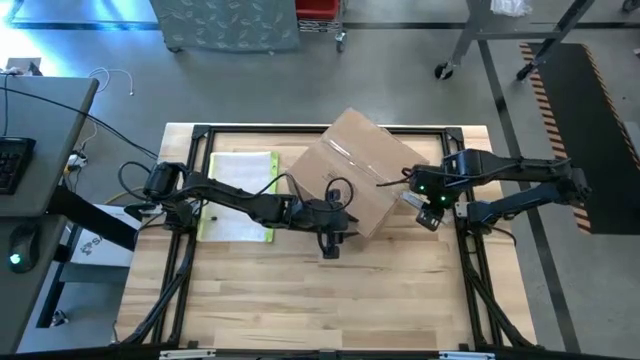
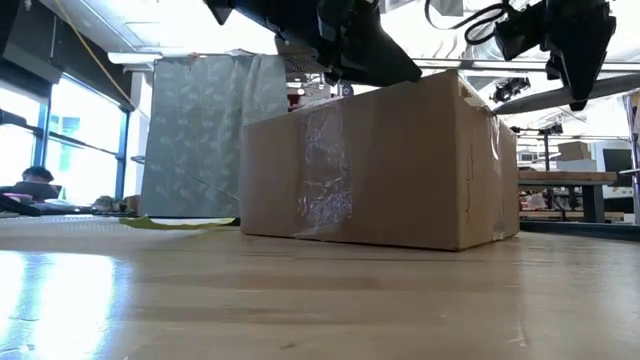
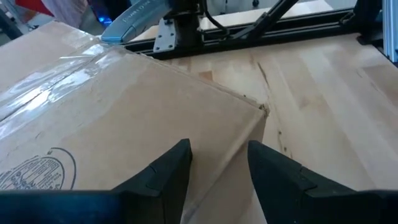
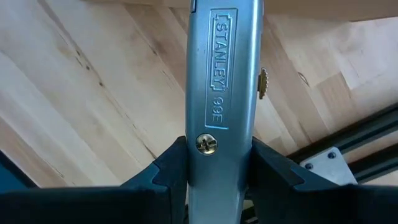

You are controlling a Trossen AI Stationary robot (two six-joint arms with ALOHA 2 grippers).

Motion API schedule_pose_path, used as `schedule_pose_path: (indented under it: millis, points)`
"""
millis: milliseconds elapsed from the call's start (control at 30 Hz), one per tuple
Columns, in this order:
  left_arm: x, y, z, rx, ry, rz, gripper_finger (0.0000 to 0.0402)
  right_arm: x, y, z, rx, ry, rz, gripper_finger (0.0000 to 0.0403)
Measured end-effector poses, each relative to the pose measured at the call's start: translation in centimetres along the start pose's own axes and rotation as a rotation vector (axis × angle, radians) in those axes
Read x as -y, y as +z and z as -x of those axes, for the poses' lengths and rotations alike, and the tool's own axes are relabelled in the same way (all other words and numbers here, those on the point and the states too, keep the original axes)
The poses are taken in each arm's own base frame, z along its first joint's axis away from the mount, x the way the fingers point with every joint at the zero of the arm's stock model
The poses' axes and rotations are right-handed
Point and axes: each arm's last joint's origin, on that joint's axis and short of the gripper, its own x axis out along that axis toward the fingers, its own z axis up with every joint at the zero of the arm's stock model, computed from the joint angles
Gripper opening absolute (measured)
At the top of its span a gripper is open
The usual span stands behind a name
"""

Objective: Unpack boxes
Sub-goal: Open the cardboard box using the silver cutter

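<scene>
We find the box (image 1: 355,170) sealed. Right pincer (image 4: 217,168) grips a knife (image 4: 221,93); left pincer (image 3: 217,165), half-open and empty, hovers at the box. Next: slit the tape (image 2: 325,170).

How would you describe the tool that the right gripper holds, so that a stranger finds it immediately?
Start at the brown cardboard box on the wooden table. At its right side hangs the right gripper, shut on a utility knife. It is the only grey metal tool, stamped STANLEY.

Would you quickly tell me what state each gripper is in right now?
Left gripper: open, fingers over the box edge, holding nothing.
Right gripper: shut on a utility knife.
</scene>
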Motion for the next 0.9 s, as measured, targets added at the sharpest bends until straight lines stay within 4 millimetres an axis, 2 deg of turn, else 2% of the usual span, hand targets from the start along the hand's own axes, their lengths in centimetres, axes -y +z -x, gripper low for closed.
schedule_pose_path:
  millis: [400,900]
  points:
    - [-0.15,-0.05,-0.57,0.032,0.013,0.053,0.0145,-0.46,-0.59,-0.09,-0.023,-0.032,0.017,0.0114]
    - [-0.21,0.2,-0.6,0.061,0.019,0.08,0.0145,-0.5,-0.22,-0.15,0.025,-0.064,-0.004,0.0114]
